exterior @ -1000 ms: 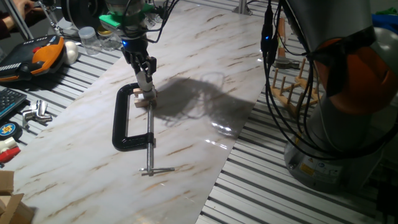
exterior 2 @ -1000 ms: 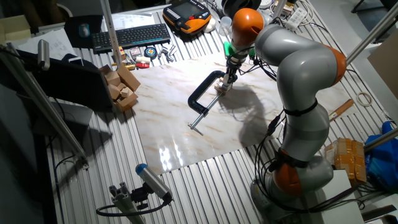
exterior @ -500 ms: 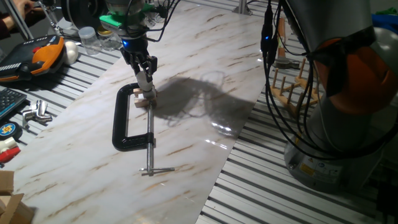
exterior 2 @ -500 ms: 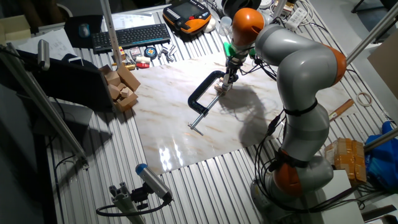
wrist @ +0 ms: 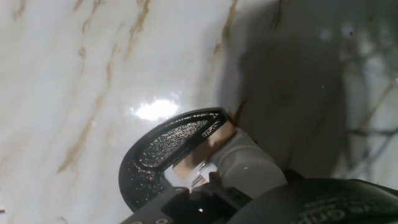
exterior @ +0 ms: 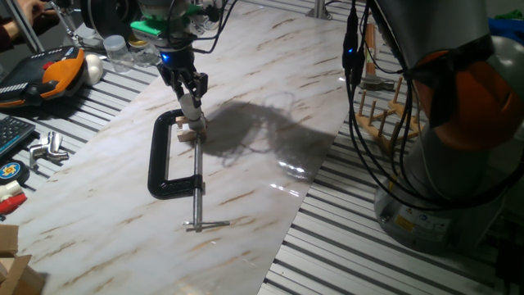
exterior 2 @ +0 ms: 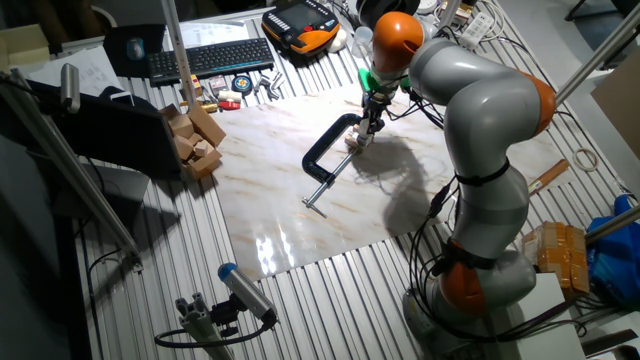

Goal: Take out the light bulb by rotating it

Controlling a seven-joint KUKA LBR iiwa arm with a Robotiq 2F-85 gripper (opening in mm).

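- Hand view, nearest: dark gripper body fills the lower edge; the frosted white light bulb sits right against it, seen from above.
- Fingers are closed on the bulb, one on each side, as one fixed view shows at the gripper; the pinch is on the bulb itself.
- Directly under the bulb: small wooden block, with a bit of silvery base visible between block and bulb; whether the base is seated or free cannot be told.
- The block is held in the black C-clamp, which lies flat on the marbled board. Clamp screw and its cross handle point toward the near edge of the board.
- The other fixed view: gripper points down over the clamp's jaw end, arm bent over from the right side of the table.
- Farther back, off the board on the slatted table: clear glass jars, an orange-and-black tool with a white ball beside it.
- Far side in the other fixed view: keyboard and an open cardboard box left of the board.
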